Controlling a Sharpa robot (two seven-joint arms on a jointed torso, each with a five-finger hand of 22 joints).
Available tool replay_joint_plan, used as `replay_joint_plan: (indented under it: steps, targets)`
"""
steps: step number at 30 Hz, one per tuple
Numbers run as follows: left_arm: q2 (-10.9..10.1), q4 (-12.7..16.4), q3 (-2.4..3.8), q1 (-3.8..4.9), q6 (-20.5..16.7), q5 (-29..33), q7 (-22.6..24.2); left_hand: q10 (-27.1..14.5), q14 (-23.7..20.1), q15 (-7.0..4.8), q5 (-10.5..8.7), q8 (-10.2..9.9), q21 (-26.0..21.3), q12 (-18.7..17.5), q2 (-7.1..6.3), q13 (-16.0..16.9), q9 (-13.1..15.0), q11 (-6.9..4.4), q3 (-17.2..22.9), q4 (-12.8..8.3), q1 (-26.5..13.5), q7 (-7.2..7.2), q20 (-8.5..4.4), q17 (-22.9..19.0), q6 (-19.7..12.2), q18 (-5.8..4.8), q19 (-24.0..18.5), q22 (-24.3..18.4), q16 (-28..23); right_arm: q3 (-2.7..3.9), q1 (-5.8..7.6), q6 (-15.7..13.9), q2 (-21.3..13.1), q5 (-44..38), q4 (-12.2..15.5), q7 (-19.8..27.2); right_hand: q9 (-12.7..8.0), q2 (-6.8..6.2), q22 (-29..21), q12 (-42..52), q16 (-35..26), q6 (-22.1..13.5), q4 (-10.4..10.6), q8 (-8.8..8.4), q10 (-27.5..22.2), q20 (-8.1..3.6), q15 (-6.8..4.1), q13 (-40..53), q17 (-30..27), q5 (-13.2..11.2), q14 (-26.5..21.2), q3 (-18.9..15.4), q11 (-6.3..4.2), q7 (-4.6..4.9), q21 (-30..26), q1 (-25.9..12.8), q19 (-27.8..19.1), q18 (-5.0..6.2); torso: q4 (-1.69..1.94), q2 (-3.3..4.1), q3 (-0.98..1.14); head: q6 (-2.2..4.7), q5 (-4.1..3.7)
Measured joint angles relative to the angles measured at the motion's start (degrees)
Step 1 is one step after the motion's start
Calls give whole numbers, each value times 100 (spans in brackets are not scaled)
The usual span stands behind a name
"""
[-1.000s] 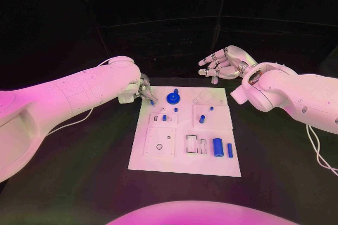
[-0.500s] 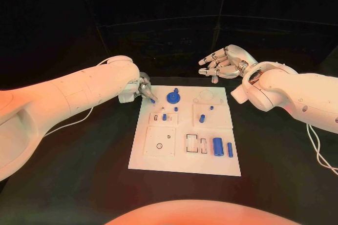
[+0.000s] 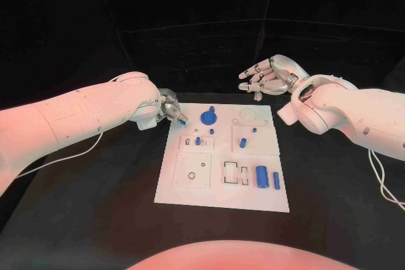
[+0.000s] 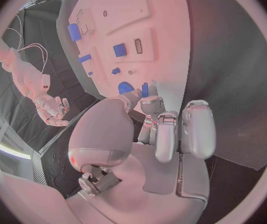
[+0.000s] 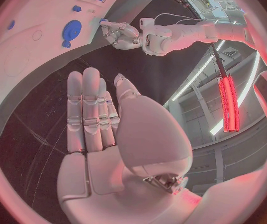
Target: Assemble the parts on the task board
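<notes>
The white task board point(image 3: 190, 191) lies in the middle of the table. My left hand point(image 3: 171, 110) is at its far left corner and pinches a small blue peg point(image 3: 182, 122) between thumb and a finger; the left wrist view shows that peg point(image 4: 145, 89) at the fingertips, next to a round blue disc point(image 4: 126, 88). In the head view the disc point(image 3: 208, 116) stands just right of the peg. My right hand point(image 3: 263, 77) hovers beyond the board's far edge, fingers apart, holding nothing. The right wrist view shows the right hand point(image 5: 102, 114), the board point(image 5: 34, 15) and my left hand point(image 5: 122, 34).
Short blue pegs point(image 3: 198, 140) point(image 3: 242, 143) stand in the board's middle blocks. A thick blue cylinder point(image 3: 261, 175) and a thin one point(image 3: 275, 180) lie near its right edge. A white cable point(image 3: 384, 188) trails on the table at the right.
My left forearm has swung a little outward, while its hand keeps the blue peg at the board's far left corner. The right hand has not moved.
</notes>
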Motion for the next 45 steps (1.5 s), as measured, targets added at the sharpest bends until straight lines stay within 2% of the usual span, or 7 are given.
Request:
replay_joint_plan:
  steps: [5, 9, 16, 28, 45]
  targets:
    - [-404, 616, -14, -72, -372, 99, 11, 0, 0, 0, 0, 34, 0, 0, -49, -53, 25, 0, 108, -33, -50, -19, 0, 0, -20, -1, 0, -7, 0, -1, 0, 7, -15, 0, 3, -1, 0, 0, 0, 0, 0, 0, 0, 0, 0, 0, 0, 0, 0, 0, 0, 0, 0, 0, 0, 0, 0, 1, 4, 0, 0, -3, 28]
    - [-635, 990, -31, -151, -622, 146, 19, 23, 0, 0, 0, 61, 0, 0, -57, -63, 25, -23, 125, -17, -104, -18, 0, 0, -21, 0, 0, -7, 0, -2, 0, 13, -23, 0, 2, -1, 0, 0, 0, 0, 0, 0, 0, 0, 0, 0, 0, 0, 0, 0, 0, 0, 0, 0, 0, 0, 0, 0, 15, -4, 1, -13, 38]
    - [-826, 1349, -94, -271, -917, 188, 24, 23, 0, 0, 0, 61, 0, 0, -72, -63, 26, -22, 149, -42, -119, -10, 0, 0, -29, 0, 0, 2, 0, -2, 0, 23, -27, 0, -7, -2, 0, 0, 1, 0, 0, 0, 0, 0, 0, 0, 0, 1, 0, 0, 0, 0, 0, 0, 0, 0, 0, 1, 34, -11, 2, -25, 40]
    - [-854, 1560, -133, -398, -1052, 132, 21, 22, 0, 0, 22, 62, 0, 0, -123, -62, 33, -22, 258, -104, -170, -9, 0, 0, -30, -1, 0, 2, 0, -5, 0, 43, -29, 0, -16, -4, 0, 0, 1, 0, 0, 0, 0, 0, 0, 0, 0, 1, 0, -1, 0, 0, 0, 0, 0, 0, 0, 0, 27, -6, 3, -26, 57]
    - [-744, 1542, -175, -435, -983, -84, -88, 63, 0, -1, 20, 89, 0, 0, -119, -35, 29, -23, 295, -142, -177, -7, -1, 0, -30, 0, 0, 8, 0, -6, 0, 60, -28, 0, -18, -5, 0, 0, -9, 0, 0, -21, 0, 0, 0, 0, 0, -9, 0, -2, 0, 0, 0, 21, 0, 0, 0, 0, 19, -3, 7, -47, 59]
